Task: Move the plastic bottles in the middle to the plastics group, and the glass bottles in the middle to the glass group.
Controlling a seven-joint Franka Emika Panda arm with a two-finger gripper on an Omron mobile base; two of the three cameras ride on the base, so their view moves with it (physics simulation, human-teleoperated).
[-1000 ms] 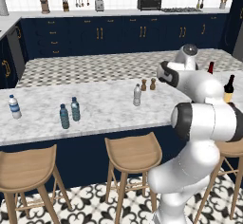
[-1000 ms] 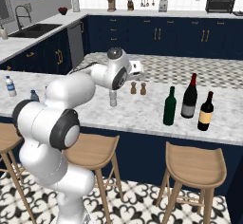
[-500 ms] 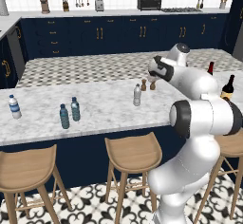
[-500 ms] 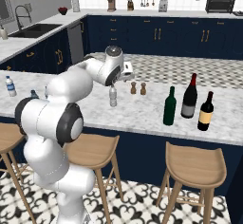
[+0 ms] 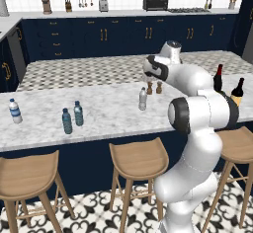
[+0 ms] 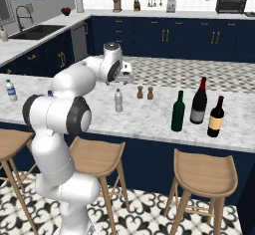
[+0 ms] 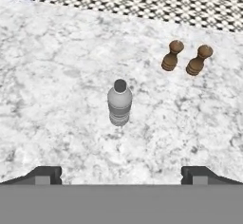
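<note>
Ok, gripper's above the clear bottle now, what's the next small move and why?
Probably lower the gripper straight down around the clear bottle. In the hand view its jaws stand wide open with the bottle upright and centred between them, apart from the two wooden shakers, and nothing is held.

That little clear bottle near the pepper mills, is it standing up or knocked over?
Upright: the clear bottle stands on its base on the counter, cap up.

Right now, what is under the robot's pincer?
The open pincer hangs over a small clear bottle standing upright on the marble counter, not touching it. Two brown shakers stand beside. The bottle hides its own base.
</note>
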